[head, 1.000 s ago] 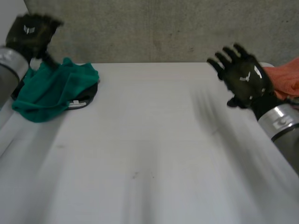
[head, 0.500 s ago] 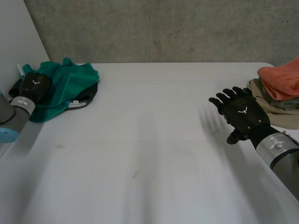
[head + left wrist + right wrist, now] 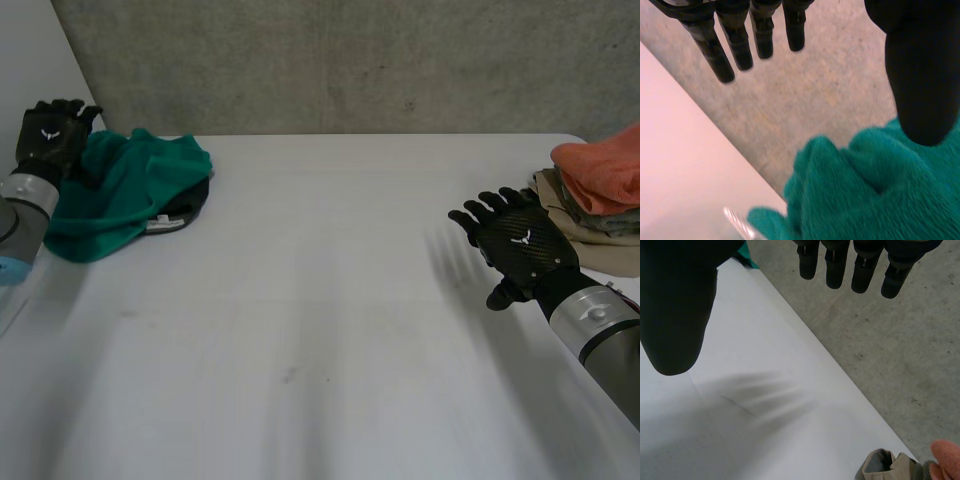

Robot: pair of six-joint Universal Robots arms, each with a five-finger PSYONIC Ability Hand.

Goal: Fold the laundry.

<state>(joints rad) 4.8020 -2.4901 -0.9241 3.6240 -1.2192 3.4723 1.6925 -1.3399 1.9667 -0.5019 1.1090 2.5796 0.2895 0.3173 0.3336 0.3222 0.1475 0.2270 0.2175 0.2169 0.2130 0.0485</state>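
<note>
A crumpled green cloth point(image 3: 125, 190) lies at the table's far left corner, partly over a dark garment point(image 3: 192, 206). My left hand point(image 3: 52, 135) hovers just beyond the cloth's left edge, fingers straight. In the left wrist view its fingers point(image 3: 740, 45) and thumb point(image 3: 920, 75) stand spread above the green cloth point(image 3: 880, 195), holding nothing. My right hand point(image 3: 520, 245) floats open over the table's right side, palm down, beside a stack of folded laundry point(image 3: 600, 200). The right wrist view shows its fingers point(image 3: 855, 265) and thumb point(image 3: 675, 305) spread above bare table.
The folded stack at the far right has an orange piece point(image 3: 605, 165) on top of beige ones point(image 3: 885, 467). A white wall panel point(image 3: 25, 60) stands beside the left hand. A concrete floor shows beyond the white table point(image 3: 320, 330).
My left hand has lifted off the green cloth's left edge, moved toward the far corner and spread its fingers. The right hand has held still for the last half second.
</note>
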